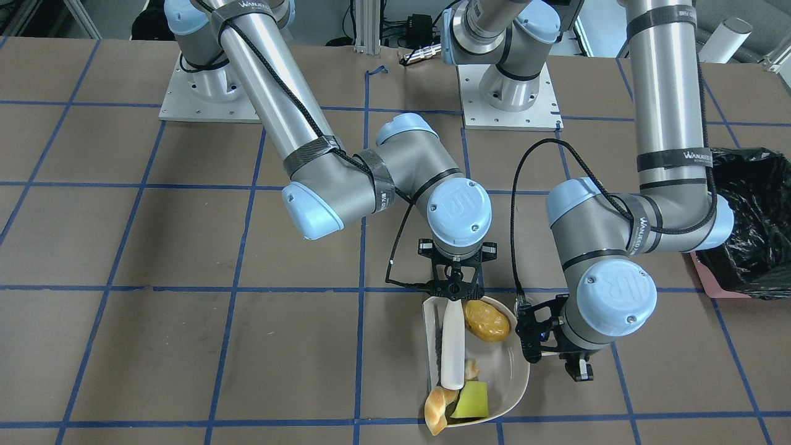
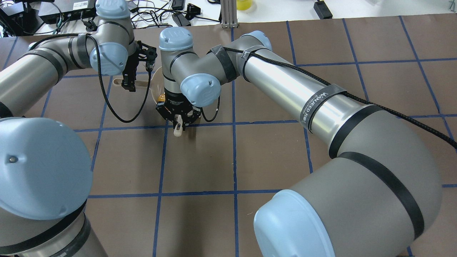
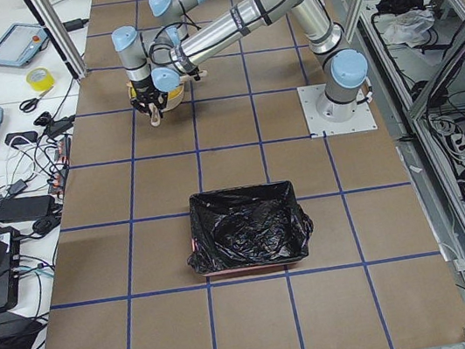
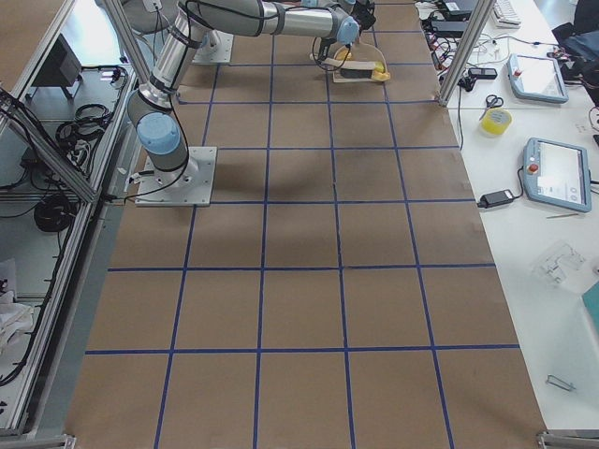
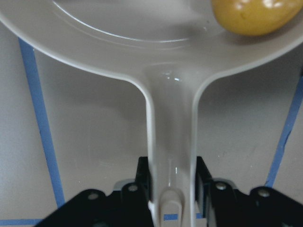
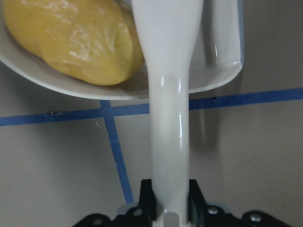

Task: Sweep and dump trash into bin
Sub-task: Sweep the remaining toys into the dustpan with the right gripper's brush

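A beige dustpan (image 1: 503, 371) is held above the table. The golden potato lump (image 1: 487, 320) sits at its back and shows in both wrist views (image 5: 253, 16) (image 6: 71, 38). The yellow-green sponge wedge (image 1: 471, 400) lies at the pan's mouth. The tan croissant (image 1: 435, 409) lies on the pan's lip, partly over it. My right gripper (image 1: 454, 289) (image 6: 168, 208) is shut on a white sweeper (image 1: 453, 343) that lies along the pan. My left gripper (image 1: 578, 368) (image 5: 171, 194) is shut on the dustpan's handle (image 5: 170, 137). The pink bin with its black bag (image 1: 751, 222) stands off to my left.
The bin (image 3: 246, 230) stands about two grid squares from the dustpan (image 3: 170, 103) along the table. Blue tape lines cross the brown table top (image 1: 185, 346). Both arm bases (image 1: 507, 93) are bolted at the table's robot side. Cables and tablets lie beyond the far edge (image 4: 552, 173).
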Motion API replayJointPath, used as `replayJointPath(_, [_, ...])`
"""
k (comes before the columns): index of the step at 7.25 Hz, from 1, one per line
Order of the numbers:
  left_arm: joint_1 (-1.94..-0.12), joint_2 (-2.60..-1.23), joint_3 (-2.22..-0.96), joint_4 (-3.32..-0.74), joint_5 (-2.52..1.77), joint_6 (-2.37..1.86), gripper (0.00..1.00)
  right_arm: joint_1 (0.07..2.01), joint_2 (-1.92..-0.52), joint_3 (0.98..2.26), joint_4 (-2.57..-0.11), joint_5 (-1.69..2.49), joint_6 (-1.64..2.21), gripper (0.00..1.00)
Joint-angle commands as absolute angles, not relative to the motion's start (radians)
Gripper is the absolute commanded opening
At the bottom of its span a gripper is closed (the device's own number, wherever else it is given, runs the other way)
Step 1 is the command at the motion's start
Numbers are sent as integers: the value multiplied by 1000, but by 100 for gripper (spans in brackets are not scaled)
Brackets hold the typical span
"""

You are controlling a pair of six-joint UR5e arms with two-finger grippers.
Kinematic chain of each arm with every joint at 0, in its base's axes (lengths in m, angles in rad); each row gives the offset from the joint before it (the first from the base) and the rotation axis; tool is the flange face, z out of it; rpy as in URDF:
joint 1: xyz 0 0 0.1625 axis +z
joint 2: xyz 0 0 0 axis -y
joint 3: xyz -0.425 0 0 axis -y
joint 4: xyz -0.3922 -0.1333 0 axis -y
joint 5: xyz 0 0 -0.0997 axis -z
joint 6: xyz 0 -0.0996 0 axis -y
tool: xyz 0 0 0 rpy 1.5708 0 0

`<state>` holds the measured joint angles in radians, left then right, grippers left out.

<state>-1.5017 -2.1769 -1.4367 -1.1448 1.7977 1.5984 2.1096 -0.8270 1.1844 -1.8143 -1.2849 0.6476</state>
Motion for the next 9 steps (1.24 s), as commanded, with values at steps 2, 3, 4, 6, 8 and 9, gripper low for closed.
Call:
replayJointPath(2, [-1505,-2177,-1440,-1144,1786,1598,6,2123,-841,1178,-1777,-1298,634,0])
replayJointPath(3, [-1505,-2177,-1439,-1143,1786,1600,6,2122,-874,1180,-1713,-1316,614,0])
replayJointPath(4, [-1505,-2177,-1440,-1144,1784,1600,6,2115,-914,1184,-1636,-1343,562,0])
replayJointPath(6, [-1505,-2175,-1442,-1144,1782,1603,5,2091,-968,1193,-1527,-1403,470,0])
replayJointPath(8, [-1503,-2175,-1442,-1143,1778,1603,5,1977,-1066,1280,-1461,-1407,369,0])
replayJointPath(9, [-1503,-2177,-1442,-1144,1766,1600,5,1882,-1163,1392,-1438,-1417,241,0])
